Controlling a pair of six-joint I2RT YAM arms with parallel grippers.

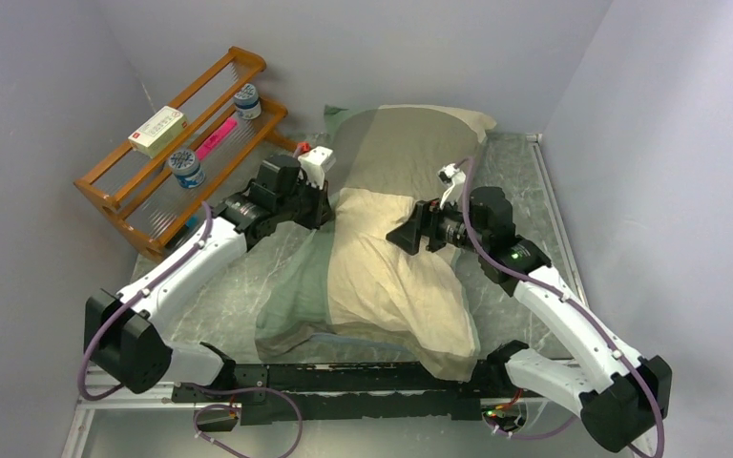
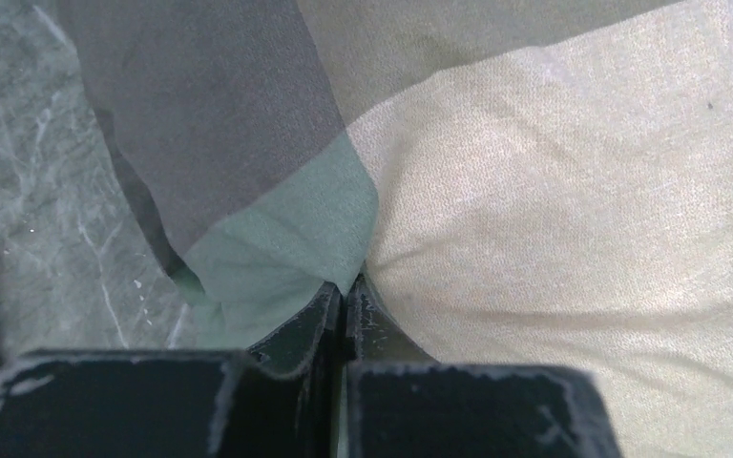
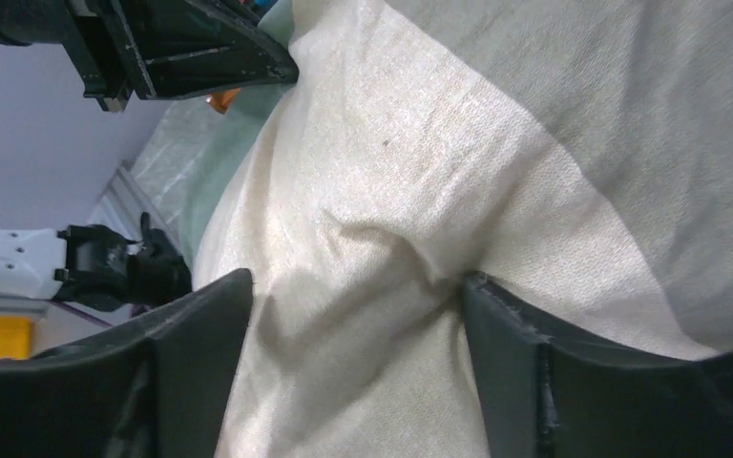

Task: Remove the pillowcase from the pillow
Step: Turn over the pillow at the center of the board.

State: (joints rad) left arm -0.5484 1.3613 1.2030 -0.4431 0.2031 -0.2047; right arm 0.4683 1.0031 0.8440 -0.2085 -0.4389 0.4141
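The pillowcase [image 1: 391,277], in big beige and olive-green checks, lies lengthwise down the middle of the table, plump with the pillow inside; none of the pillow's white surface shows. My left gripper [image 1: 329,207] is at the cover's left edge. In the left wrist view it [image 2: 351,286] is shut, with the cloth [image 2: 496,191] puckering into its tips where green meets beige. My right gripper [image 1: 403,239] rests on top of the cover near its middle. In the right wrist view it [image 3: 358,280] is open, its fingers [image 3: 200,334] standing either side of a raised fold of beige cloth [image 3: 372,191].
A wooden two-shelf rack [image 1: 105,186] stands at the back left with a box [image 1: 157,131], two jars [image 1: 188,167] and a pink item [image 1: 216,139]. Grey walls close in on three sides. Marble tabletop [image 1: 229,296] shows left of the cover; a black rail [image 1: 344,377] runs along the near edge.
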